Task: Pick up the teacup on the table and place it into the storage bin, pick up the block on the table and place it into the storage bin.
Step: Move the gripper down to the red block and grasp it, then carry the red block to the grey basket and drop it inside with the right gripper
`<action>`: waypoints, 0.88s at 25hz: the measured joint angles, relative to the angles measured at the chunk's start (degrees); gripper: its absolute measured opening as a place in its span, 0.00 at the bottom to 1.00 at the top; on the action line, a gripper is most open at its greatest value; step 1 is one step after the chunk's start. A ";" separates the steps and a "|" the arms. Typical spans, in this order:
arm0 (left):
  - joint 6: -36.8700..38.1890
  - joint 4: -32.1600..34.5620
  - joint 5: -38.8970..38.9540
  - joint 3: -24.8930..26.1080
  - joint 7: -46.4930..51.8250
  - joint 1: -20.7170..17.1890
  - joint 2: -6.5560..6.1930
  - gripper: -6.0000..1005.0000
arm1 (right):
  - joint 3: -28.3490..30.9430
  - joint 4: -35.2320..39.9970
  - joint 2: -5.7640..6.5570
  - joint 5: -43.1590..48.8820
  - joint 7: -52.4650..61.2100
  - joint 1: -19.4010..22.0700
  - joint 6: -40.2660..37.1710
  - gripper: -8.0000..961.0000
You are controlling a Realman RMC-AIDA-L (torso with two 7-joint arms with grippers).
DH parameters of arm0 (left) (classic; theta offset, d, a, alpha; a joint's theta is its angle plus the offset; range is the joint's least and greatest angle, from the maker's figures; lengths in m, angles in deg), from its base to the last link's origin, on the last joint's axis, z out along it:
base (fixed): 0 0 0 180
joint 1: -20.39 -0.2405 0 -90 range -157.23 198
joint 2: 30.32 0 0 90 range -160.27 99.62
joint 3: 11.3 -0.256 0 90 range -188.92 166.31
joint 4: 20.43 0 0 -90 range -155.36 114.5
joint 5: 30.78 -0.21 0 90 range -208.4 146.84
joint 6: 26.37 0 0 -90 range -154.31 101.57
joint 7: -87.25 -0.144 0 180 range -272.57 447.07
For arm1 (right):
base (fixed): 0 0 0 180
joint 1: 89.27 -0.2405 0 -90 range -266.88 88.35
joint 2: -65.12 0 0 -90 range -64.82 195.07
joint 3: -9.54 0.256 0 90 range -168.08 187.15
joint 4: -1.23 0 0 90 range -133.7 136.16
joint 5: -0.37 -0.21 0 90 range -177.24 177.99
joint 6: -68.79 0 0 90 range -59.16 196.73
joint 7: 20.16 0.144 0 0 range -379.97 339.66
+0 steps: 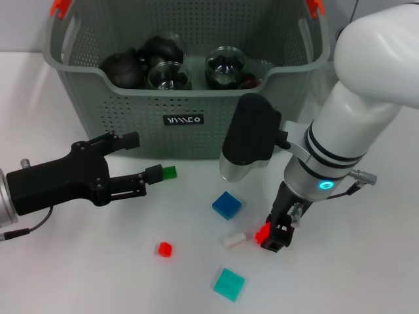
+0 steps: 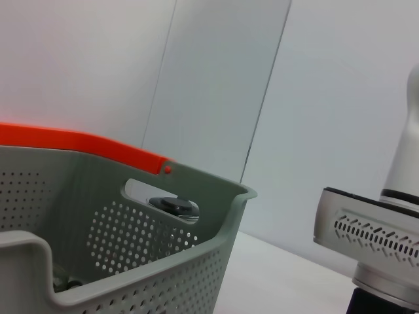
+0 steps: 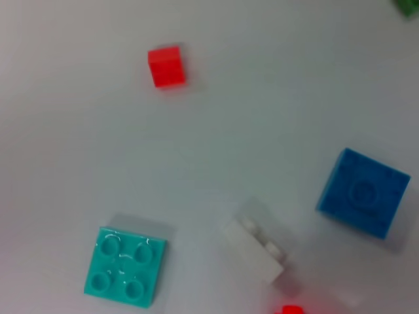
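I'm holding the right gripper (image 1: 273,237) down at the table, closing its fingers on a small red block (image 1: 263,231). The grey-green perforated plastic storage bin (image 1: 196,104) is sitting up and behind it. I'm hovering the left gripper (image 1: 141,157), spread, near a green block (image 1: 169,172).

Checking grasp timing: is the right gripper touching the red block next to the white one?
Touching. In the head view the right gripper has its fingertips on the table, closing around the red block, beside the white block.
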 joint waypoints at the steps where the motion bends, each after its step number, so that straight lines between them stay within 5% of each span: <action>1: 0.00 0.00 0.01 0.00 0.00 0.00 -0.01 0.91 | 0.02 0.17 0.01 -0.02 0.01 -0.02 -0.10 0.72; 4: 0.00 0.00 0.01 0.04 0.00 -0.01 -0.03 0.91 | 0.37 1.41 0.17 -0.06 0.15 0.11 -0.96 0.68; 6: 0.02 0.00 -0.05 0.25 0.00 -0.06 -0.04 0.91 | 1.36 3.25 0.37 -0.06 0.25 0.58 -2.42 0.46; 10: 0.01 0.21 -0.38 1.01 0.00 -0.32 -0.12 0.91 | 6.61 9.82 0.84 0.90 0.40 2.12 -7.47 0.46; 15: 0.00 0.38 -0.42 1.66 0.00 -0.76 -0.13 0.91 | 20.67 25.28 1.03 4.25 0.00 3.40 -16.94 0.46; 22: 0.00 0.15 -0.44 1.72 -0.05 -0.45 -0.13 0.91 | 42.50 39.59 1.07 0.93 -3.67 -2.83 -19.40 0.47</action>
